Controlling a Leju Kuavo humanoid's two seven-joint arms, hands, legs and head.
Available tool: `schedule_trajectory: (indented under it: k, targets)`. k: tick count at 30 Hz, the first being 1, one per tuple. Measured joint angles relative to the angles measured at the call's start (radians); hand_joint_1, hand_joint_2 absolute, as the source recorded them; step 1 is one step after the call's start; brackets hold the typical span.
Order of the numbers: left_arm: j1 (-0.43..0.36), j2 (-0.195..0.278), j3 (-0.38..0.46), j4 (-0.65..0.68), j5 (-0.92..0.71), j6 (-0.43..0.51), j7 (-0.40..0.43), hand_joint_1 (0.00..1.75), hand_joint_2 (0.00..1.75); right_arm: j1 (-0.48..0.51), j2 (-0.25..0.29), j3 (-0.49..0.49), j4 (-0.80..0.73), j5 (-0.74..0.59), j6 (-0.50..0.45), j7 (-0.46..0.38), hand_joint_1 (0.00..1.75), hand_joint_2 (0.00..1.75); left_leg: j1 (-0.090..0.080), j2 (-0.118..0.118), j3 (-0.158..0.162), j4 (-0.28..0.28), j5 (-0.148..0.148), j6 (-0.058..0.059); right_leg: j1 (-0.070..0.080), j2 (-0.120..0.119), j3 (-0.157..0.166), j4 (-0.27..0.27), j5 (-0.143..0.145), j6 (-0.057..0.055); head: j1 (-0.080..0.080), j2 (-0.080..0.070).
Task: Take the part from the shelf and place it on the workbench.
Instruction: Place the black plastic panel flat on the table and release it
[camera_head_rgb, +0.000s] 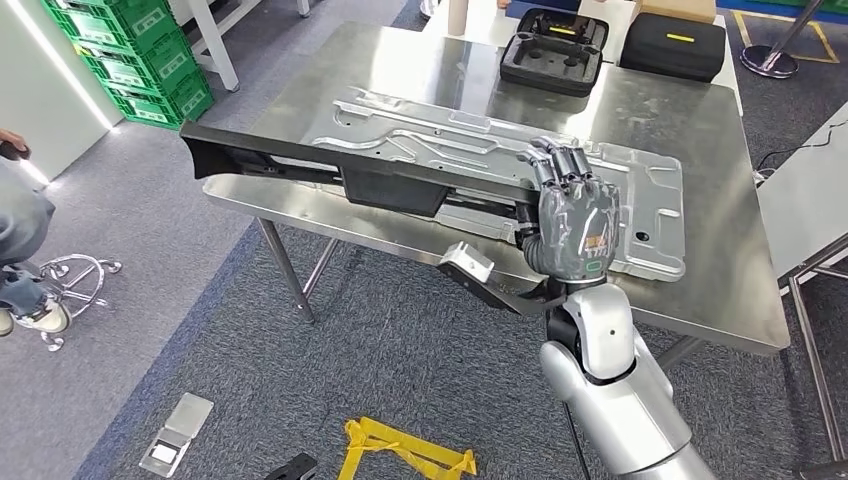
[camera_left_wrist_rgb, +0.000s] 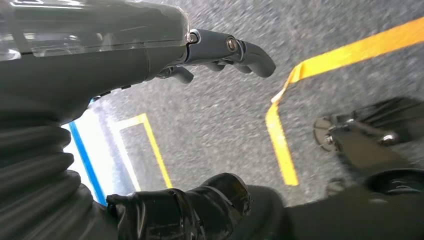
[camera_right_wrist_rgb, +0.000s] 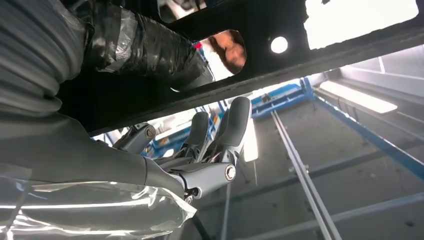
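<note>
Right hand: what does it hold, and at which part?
The right hand holds the long black part near its right end, above the workbench.

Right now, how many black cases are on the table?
2. An open foam-lined case sits at the table's far edge, and a closed case with a yellow mark sits just right of it. More may lie beyond the frame.

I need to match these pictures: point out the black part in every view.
Head view: black part runs across the middle, above the workbench, held by the right hand.
Left wrist view: not in it.
Right wrist view: the dark bar over the fingers.
Shared landmark: the right hand.
</note>
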Motion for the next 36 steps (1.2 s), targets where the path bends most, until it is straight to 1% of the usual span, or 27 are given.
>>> schedule_trajectory:
  k: [1,3,5,6,7,9,10,11,12,14,15,16,17,18,20,21,22,24,25,26,27,28,29,30,31,34,36]
  targets:
    - [-0.002,0.000,-0.002,0.000,0.000,-0.002,0.002,0.00,1.75,-0.013,0.005,-0.001,0.018,0.005,-0.002,0.001,1.75,1.75,0.000,-0.001,0.005,-0.015,-0.001,0.007,0.002,0.001,-0.004,0.007,-0.006,0.006,-0.001,0.000]
    - [-0.004,0.000,-0.005,0.000,0.000,-0.005,0.002,0.00,1.75,-0.034,0.013,-0.002,0.052,0.010,-0.005,0.000,1.75,1.75,-0.002,-0.004,0.005,-0.014,-0.009,0.028,0.003,0.003,-0.007,0.010,-0.011,0.012,-0.001,0.000]
    - [-0.005,-0.006,-0.011,0.000,0.000,-0.005,0.002,0.00,1.75,-0.049,0.018,-0.004,0.081,0.019,-0.006,0.000,1.75,1.75,0.000,-0.006,0.008,-0.015,-0.013,0.040,0.001,0.001,-0.019,0.034,-0.027,0.020,-0.001,0.000]
    - [-0.006,-0.011,-0.014,0.000,0.000,-0.004,0.002,0.00,1.75,-0.056,0.020,-0.004,0.095,0.026,-0.007,0.002,1.75,1.75,0.001,-0.006,0.011,-0.016,-0.015,0.046,0.000,-0.001,-0.041,0.076,-0.045,0.025,0.000,0.000]
    - [-0.007,-0.016,-0.016,0.000,0.000,-0.004,0.002,0.00,1.75,-0.063,0.023,-0.005,0.108,0.035,-0.007,0.005,1.75,1.75,0.001,-0.006,0.014,-0.016,-0.017,0.050,0.000,-0.002,-0.076,0.140,-0.068,0.030,0.001,0.000]
    - [-0.008,-0.022,-0.018,0.000,0.000,-0.003,0.003,0.00,1.75,-0.072,0.027,-0.006,0.137,0.054,-0.009,0.018,1.75,1.75,-0.001,-0.007,0.020,-0.016,-0.024,0.056,-0.002,-0.003,-0.162,0.282,-0.104,0.034,0.001,0.000]
    - [-0.007,-0.024,-0.019,0.000,0.000,-0.003,0.003,0.00,1.75,-0.074,0.028,-0.008,0.154,0.065,-0.010,0.028,1.75,1.75,-0.003,-0.008,0.024,-0.016,-0.028,0.057,-0.002,-0.004,-0.192,0.319,-0.102,0.032,0.001,0.000]
    - [-0.007,-0.025,-0.020,0.000,0.000,-0.003,0.004,0.00,1.75,-0.076,0.029,-0.010,0.170,0.080,-0.011,0.037,1.75,1.75,-0.005,-0.009,0.031,-0.016,-0.032,0.059,-0.001,-0.004,-0.205,0.318,-0.080,0.026,0.001,0.000]
    - [-0.007,-0.025,-0.021,0.000,0.000,-0.003,0.004,0.00,1.75,-0.080,0.032,-0.014,0.187,0.100,-0.011,0.046,1.75,1.75,-0.008,-0.011,0.039,-0.016,-0.037,0.059,0.001,-0.003,-0.198,0.278,-0.043,0.017,0.002,0.000]
    - [-0.009,-0.025,-0.024,0.000,0.001,-0.004,0.004,0.00,1.75,-0.099,0.042,-0.023,0.221,0.143,-0.008,0.057,1.75,1.75,-0.014,-0.012,0.053,-0.018,-0.046,0.059,0.012,-0.003,-0.150,0.138,0.042,-0.013,0.000,0.000]
    - [-0.011,-0.026,-0.027,0.000,0.001,-0.005,0.004,0.00,1.75,-0.112,0.047,-0.028,0.238,0.161,-0.006,0.059,1.75,1.75,-0.015,-0.012,0.057,-0.020,-0.050,0.057,0.018,-0.004,-0.125,0.078,0.066,-0.028,0.000,0.000]
    - [-0.013,-0.027,-0.029,0.000,0.001,-0.005,0.005,0.00,1.75,-0.127,0.052,-0.032,0.254,0.174,-0.003,0.061,1.75,1.75,-0.015,-0.012,0.058,-0.022,-0.052,0.053,0.023,-0.005,-0.108,0.041,0.076,-0.039,-0.001,0.000]
    - [-0.015,-0.029,-0.032,0.000,0.002,-0.006,0.006,0.00,1.75,-0.140,0.056,-0.036,0.269,0.182,0.000,0.064,1.75,1.75,-0.014,-0.011,0.058,-0.025,-0.053,0.049,0.027,-0.005,-0.099,0.025,0.073,-0.045,-0.001,0.000]
    - [-0.016,-0.030,-0.034,0.000,0.002,-0.006,0.006,0.00,1.75,-0.151,0.058,-0.041,0.282,0.189,0.004,0.066,1.75,1.75,-0.013,-0.011,0.060,-0.029,-0.054,0.043,0.027,-0.004,-0.092,0.015,0.071,-0.046,0.000,0.000]
    - [-0.016,-0.030,-0.039,-0.001,0.003,-0.007,0.006,0.00,1.75,-0.166,0.064,-0.051,0.302,0.197,0.015,0.069,1.75,1.75,-0.013,-0.008,0.063,-0.026,-0.061,0.033,0.021,-0.004,-0.071,-0.013,0.075,-0.042,-0.001,0.000]
    - [-0.016,-0.030,-0.041,-0.001,0.003,-0.006,0.006,0.00,1.75,-0.175,0.067,-0.054,0.312,0.200,0.021,0.069,1.75,1.75,-0.014,-0.006,0.055,-0.003,-0.074,0.029,0.017,-0.005,-0.058,-0.029,0.077,-0.040,-0.002,0.000]
    - [-0.016,-0.030,-0.042,-0.001,0.004,-0.006,0.007,0.00,1.75,-0.184,0.071,-0.057,0.322,0.203,0.027,0.069,1.75,1.75,-0.014,-0.004,0.032,0.043,-0.096,0.026,0.013,-0.005,-0.047,-0.040,0.078,-0.037,-0.004,0.000]
    - [-0.015,-0.026,-0.044,-0.001,0.006,-0.006,0.008,0.00,1.75,-0.200,0.078,-0.060,0.342,0.206,0.037,0.070,1.75,1.75,-0.013,-0.003,-0.042,0.171,-0.141,0.018,0.013,-0.005,-0.038,-0.041,0.070,-0.038,-0.006,0.000]
    - [-0.013,-0.023,-0.045,-0.001,0.008,-0.007,0.008,0.00,1.75,-0.204,0.082,-0.062,0.351,0.208,0.039,0.071,1.75,1.75,-0.011,-0.003,-0.074,0.217,-0.147,0.014,0.013,-0.004,-0.035,-0.037,0.064,-0.036,-0.006,0.000]
    - [-0.011,-0.020,-0.045,-0.001,0.008,-0.007,0.008,0.00,1.75,-0.207,0.084,-0.065,0.360,0.208,0.041,0.071,1.75,1.75,-0.010,-0.002,-0.089,0.228,-0.133,0.010,0.012,-0.004,-0.032,-0.032,0.057,-0.033,-0.006,0.000]
    - [-0.010,-0.017,-0.046,-0.001,0.010,-0.007,0.008,0.00,1.75,-0.210,0.085,-0.066,0.368,0.210,0.043,0.072,1.75,1.75,-0.008,-0.001,-0.084,0.200,-0.101,0.006,0.010,-0.003,-0.028,-0.025,0.048,-0.030,-0.006,0.000]
    - [-0.009,-0.015,-0.046,-0.001,0.011,-0.007,0.008,0.00,1.75,-0.213,0.087,-0.068,0.376,0.211,0.045,0.072,1.75,1.75,-0.006,0.001,-0.064,0.141,-0.057,0.001,0.008,-0.003,-0.025,-0.015,0.038,-0.025,-0.006,0.000]
    - [-0.009,-0.013,-0.046,0.000,0.012,-0.007,0.009,0.00,1.75,-0.218,0.089,-0.068,0.382,0.213,0.047,0.073,1.75,1.75,-0.004,0.003,-0.039,0.082,-0.027,-0.004,0.007,-0.002,-0.024,-0.004,0.027,-0.019,-0.006,0.000]
    - [-0.010,-0.012,-0.046,0.000,0.014,-0.007,0.009,0.00,1.75,-0.223,0.091,-0.070,0.387,0.214,0.049,0.074,1.75,1.75,-0.003,0.003,-0.018,0.032,-0.008,-0.003,0.007,-0.001,-0.026,0.010,0.016,-0.013,-0.006,0.000]
    - [-0.010,-0.011,-0.046,0.000,0.014,-0.007,0.010,0.00,1.75,-0.227,0.093,-0.072,0.391,0.214,0.051,0.076,1.75,1.75,-0.003,0.003,-0.005,0.004,-0.003,0.002,0.009,0.000,-0.029,0.019,0.008,-0.008,-0.007,0.000]
    - [-0.008,-0.011,-0.046,0.000,0.015,-0.007,0.009,0.00,1.75,-0.235,0.099,-0.081,0.401,0.213,0.053,0.082,1.75,1.75,-0.005,0.001,0.000,-0.005,-0.015,0.027,0.010,0.001,-0.035,0.028,-0.001,0.001,-0.006,0.000]
    - [-0.008,-0.017,-0.046,0.000,0.015,-0.006,0.007,0.00,1.75,-0.241,0.101,-0.083,0.406,0.213,0.053,0.084,1.75,1.75,-0.002,0.001,0.005,-0.007,-0.019,0.039,0.009,0.000,-0.054,0.068,-0.023,0.010,-0.004,0.000]
